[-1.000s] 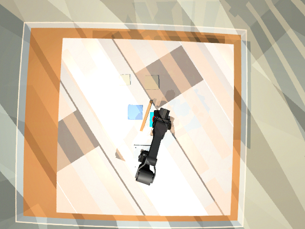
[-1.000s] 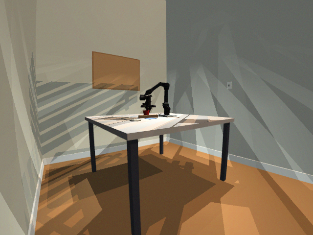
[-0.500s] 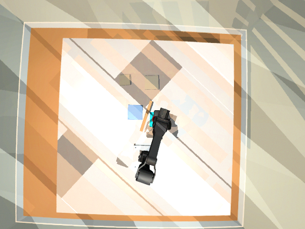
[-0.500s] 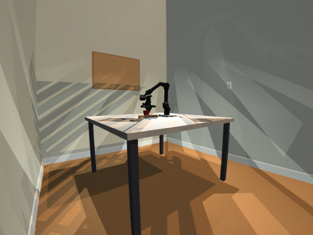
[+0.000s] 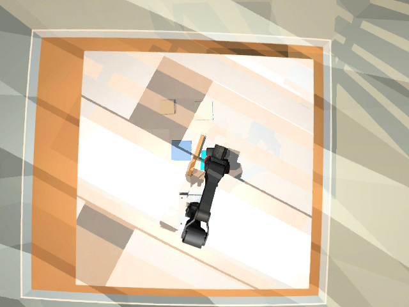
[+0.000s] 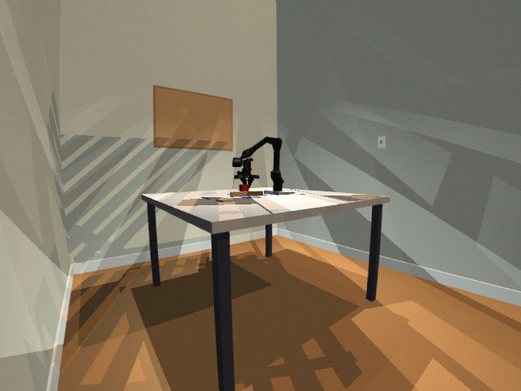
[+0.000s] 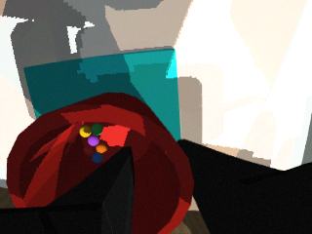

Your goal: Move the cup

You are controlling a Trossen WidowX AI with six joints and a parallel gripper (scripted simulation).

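The red cup (image 5: 207,159) (image 6: 243,187) (image 7: 163,161) appears upright on the cyan pad (image 5: 202,165) (image 7: 156,88), mostly under the arm in the top view. Its base is hidden in the exterior view. Several coloured marbles (image 7: 94,140) lie inside it in the wrist view. My gripper (image 7: 155,150) is partly open around the cup's wall, one finger inside the cup and the other outside, with a gap between them. The blue pad (image 5: 181,150) lies to the left in the top view, with nothing on it.
A long orange-brown bar (image 5: 197,155) (image 6: 239,194) lies between the blue pad and the cyan pad. A tan square (image 5: 167,106) and a pale square (image 5: 203,110) lie farther from the arm's base. Strong shadows and bright patches cross the table.
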